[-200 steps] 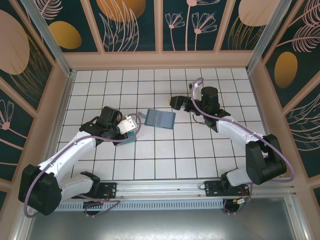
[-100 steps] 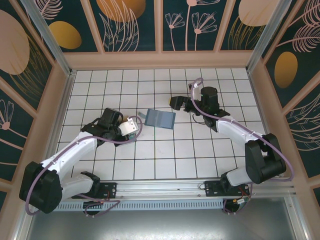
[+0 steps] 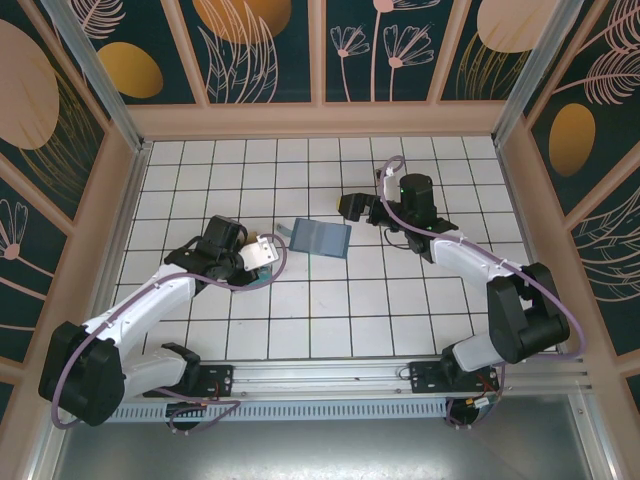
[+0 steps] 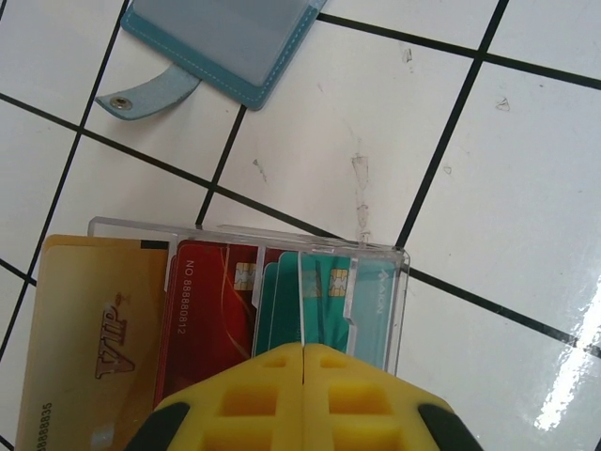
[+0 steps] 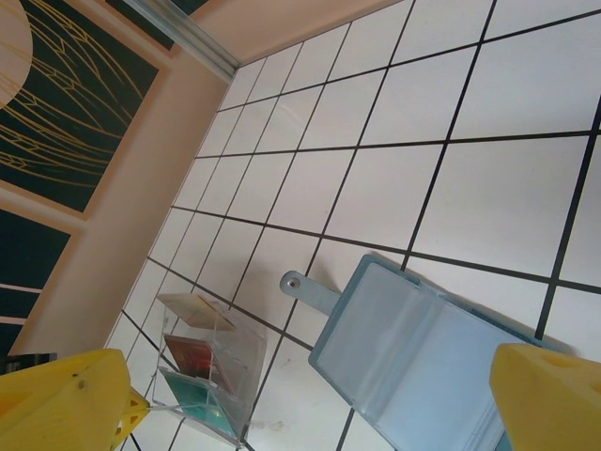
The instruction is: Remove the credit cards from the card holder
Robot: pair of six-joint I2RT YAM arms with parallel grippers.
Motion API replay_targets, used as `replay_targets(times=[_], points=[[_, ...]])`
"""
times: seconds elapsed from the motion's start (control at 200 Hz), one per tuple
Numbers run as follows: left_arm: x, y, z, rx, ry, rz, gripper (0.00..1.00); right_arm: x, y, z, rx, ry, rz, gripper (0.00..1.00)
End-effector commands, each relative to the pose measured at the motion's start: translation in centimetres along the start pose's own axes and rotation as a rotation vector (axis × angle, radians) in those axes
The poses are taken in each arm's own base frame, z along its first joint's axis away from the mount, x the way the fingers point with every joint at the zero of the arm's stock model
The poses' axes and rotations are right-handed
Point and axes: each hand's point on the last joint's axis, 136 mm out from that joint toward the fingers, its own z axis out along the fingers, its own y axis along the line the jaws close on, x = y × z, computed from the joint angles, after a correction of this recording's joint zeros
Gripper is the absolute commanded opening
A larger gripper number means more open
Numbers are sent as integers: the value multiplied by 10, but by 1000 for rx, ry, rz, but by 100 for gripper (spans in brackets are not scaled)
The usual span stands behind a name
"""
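1. The flat, teal-blue soft card holder (image 3: pixel 322 238) lies open on the white tiled floor (image 3: pixel 330 310) near mid-table. In the top view its snap tab (image 5: pixel 305 287) points toward 9 o'clock.
2. My left claw (image 4: pixel 302 352) has its yellow fingers pressed together at the near edge of the clear plastic tray (image 4: pixel 376 282), at 8 o'clock from the holder. I cannot tell whether a thin divider is nipped between them.
3. The gold rectangular credit card (image 4: pixel 94 348) and the red credit card (image 4: pixel 211 319) sit in that tray beside some teal cards (image 4: pixel 319 301). I see no card colour through the holder's windows, so I judge the extraction finished or close to it.
4. My right claw (image 3: pixel 355 207) is spread wide and empty, hovering at 1 o'clock from the holder.
5. To do this step well, I would check each pocket from the right wrist view before calling it finished.
6. If a card remains, I would pin the sleeve near its tab with one claw. Then I would slide the card out along the pocket mouth rather than lift it, since the soft sleeve will likely skate on glossy tile.
7. I would part the left fingers before backing away, because the light tray could drag along.
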Motion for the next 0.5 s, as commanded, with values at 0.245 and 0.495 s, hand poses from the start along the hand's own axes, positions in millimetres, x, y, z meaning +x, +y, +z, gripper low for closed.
replay_targets(times=[0.245, 0.495], points=[[4, 7, -6, -4, 70, 113, 0, -9, 12, 2, -42, -9, -2, 99], [2, 7, -6, 19, 74, 139, 0, -9, 12, 2, -41, -11, -2, 99]])
